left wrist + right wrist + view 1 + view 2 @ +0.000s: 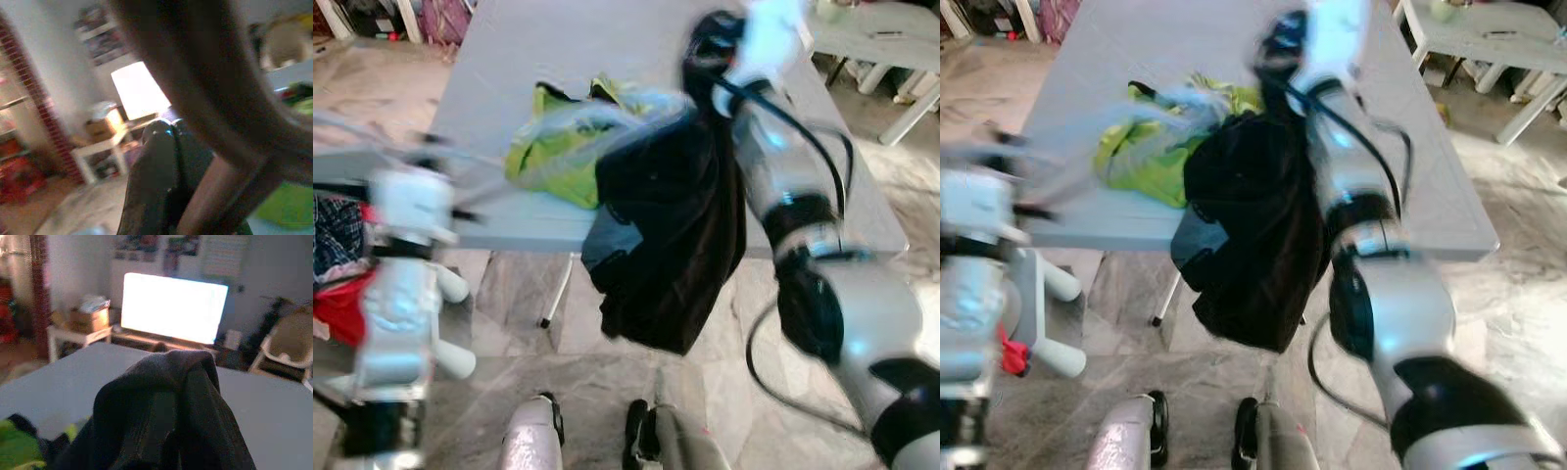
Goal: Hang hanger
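Observation:
My right gripper [710, 44] is raised over the grey table [558, 49] and is shut on a black garment [671, 235], which hangs down past the table's front edge. In the right wrist view the dark cloth [166, 396] is bunched over the fingers. My left gripper [458, 211] is at the left, in front of the table, shut on a pale hanger [578, 122] that reaches right towards the garment's top. This area is blurred. The left wrist view has a black finger [156, 166] against a blurred brownish bar [220, 122].
A lime-green garment [553, 152] lies on the table near its front edge, under the hanger. A white table [881, 39] stands at the back right. Red and checked items [337, 294] sit low on the left. The floor is marbled tile [607, 392].

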